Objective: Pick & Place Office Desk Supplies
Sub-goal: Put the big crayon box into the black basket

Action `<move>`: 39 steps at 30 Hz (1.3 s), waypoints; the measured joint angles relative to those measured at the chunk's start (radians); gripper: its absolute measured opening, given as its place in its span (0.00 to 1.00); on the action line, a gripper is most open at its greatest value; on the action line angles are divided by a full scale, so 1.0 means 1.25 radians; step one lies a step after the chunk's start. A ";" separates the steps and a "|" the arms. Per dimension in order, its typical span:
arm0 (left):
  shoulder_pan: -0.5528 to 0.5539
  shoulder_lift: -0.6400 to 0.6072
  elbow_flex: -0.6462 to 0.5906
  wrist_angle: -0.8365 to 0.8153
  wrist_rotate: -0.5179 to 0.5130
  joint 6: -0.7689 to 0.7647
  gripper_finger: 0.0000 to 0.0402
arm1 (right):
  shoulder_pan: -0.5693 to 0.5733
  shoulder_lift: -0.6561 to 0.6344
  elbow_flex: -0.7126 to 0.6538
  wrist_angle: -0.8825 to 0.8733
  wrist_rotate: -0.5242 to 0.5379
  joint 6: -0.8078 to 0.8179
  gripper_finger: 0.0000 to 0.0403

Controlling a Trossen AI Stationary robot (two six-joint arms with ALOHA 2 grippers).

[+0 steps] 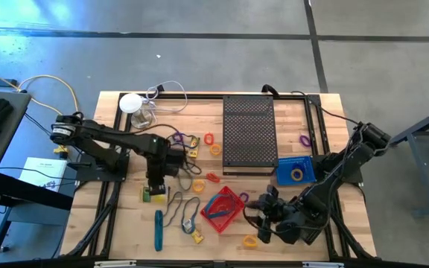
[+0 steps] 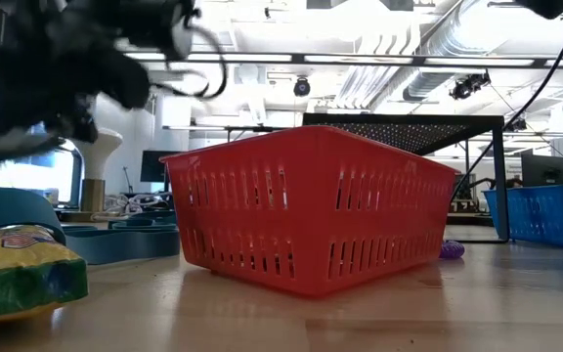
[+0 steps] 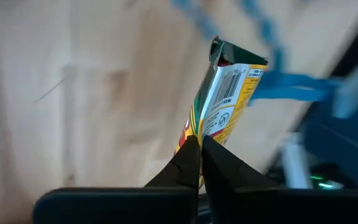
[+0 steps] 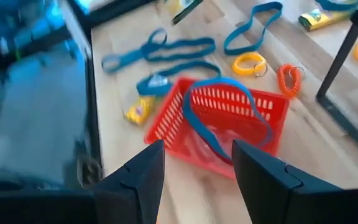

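My left gripper (image 1: 153, 187) is shut on a yellow packet (image 3: 225, 93) with a barcode, left of the red basket (image 1: 223, 208). My right gripper (image 4: 197, 168) is open just to the right of that basket (image 4: 222, 124), with nothing between its fingers. A blue loop (image 4: 225, 118) drapes over the basket's rim. Other supplies lie flat on the wood. They include a teal stick (image 1: 158, 229), blue loops (image 1: 188, 212), orange rings (image 1: 213, 145), a yellow ring (image 1: 250, 241), a purple loop (image 1: 304, 139) and another yellow packet (image 2: 18, 274). My left gripper pinches the yellow packet by one end (image 3: 199, 129) between its two fingertips, coming from above and slanting down. The packet sticks out past the fingertips, with its crimped far end (image 3: 219, 50) pointing away. It appears to be clear of the table.
A black perforated tray (image 1: 248, 134) stands raised at the middle back. To its right is a blue basket (image 1: 296, 171) holding a yellow ring. A white round object (image 1: 130, 103) with a cable sits at the back left. Bare wood shows near the front left corner.
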 joint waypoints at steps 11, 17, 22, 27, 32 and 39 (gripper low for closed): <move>0.029 -0.005 0.125 0.233 0.027 -0.111 0.00 | -0.146 0.014 0.001 0.111 -0.058 0.139 0.44; 0.017 -0.005 0.125 0.442 -0.038 -0.198 0.00 | -0.198 0.025 0.001 0.126 -0.069 0.080 0.44; 0.018 -0.005 0.125 0.512 -0.051 -0.234 0.00 | -0.228 0.026 0.001 0.206 -0.066 0.021 0.44; 0.026 -0.005 0.125 0.511 -0.051 -0.233 0.00 | -0.240 0.027 0.001 0.290 -0.071 -0.057 0.44; 0.025 -0.005 0.125 0.512 -0.051 -0.234 0.00 | -0.269 0.027 0.001 0.300 -0.135 -0.045 0.44; 0.025 -0.004 0.125 0.514 -0.051 -0.234 0.00 | -0.316 0.072 0.001 0.356 -0.225 -0.020 0.44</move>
